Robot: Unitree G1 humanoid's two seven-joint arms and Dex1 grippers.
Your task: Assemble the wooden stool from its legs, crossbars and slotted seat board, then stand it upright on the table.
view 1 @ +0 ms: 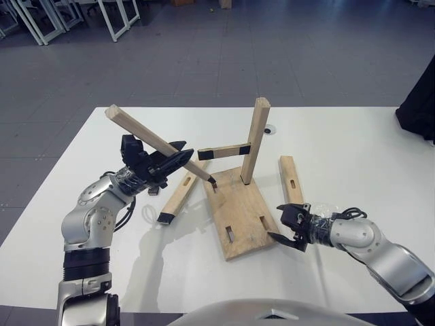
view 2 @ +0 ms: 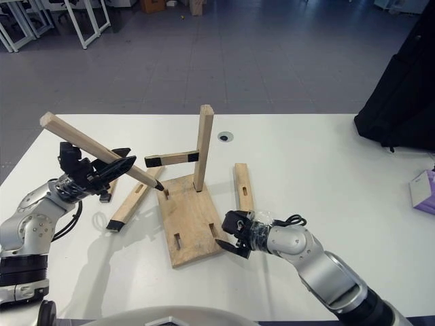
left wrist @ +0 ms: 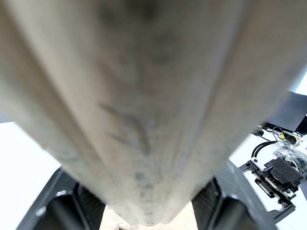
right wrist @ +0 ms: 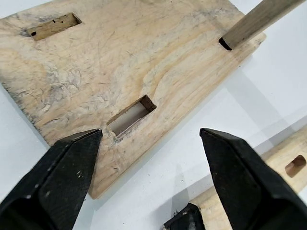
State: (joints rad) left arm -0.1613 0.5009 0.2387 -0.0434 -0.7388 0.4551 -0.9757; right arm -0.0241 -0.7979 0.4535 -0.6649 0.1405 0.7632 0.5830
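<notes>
So the seat board is lying flat in the middle of the white tabletop, slots facing up. One upright leg is standing in a slot at the board's far end. It's got a crossbar sticking out sideways toward the robot's left, with a black tip on the free end.

The left tool is clamped on a slanted leg. That leg's black-tipped lower end is sitting right at the slot on the board's far left corner, and the top end points up and away to the left. From the left wrist you mostly just get wood with a dark finger on either side of it.

The right tool is open and holding nothing. It's right at the board's near right edge, with its jaws spread either side of the near slot.

Three more pieces are lying on the tabletop. The spare left leg is just beside the board's left edge, and the spare right leg is a slotted piece just off its right side.
</notes>
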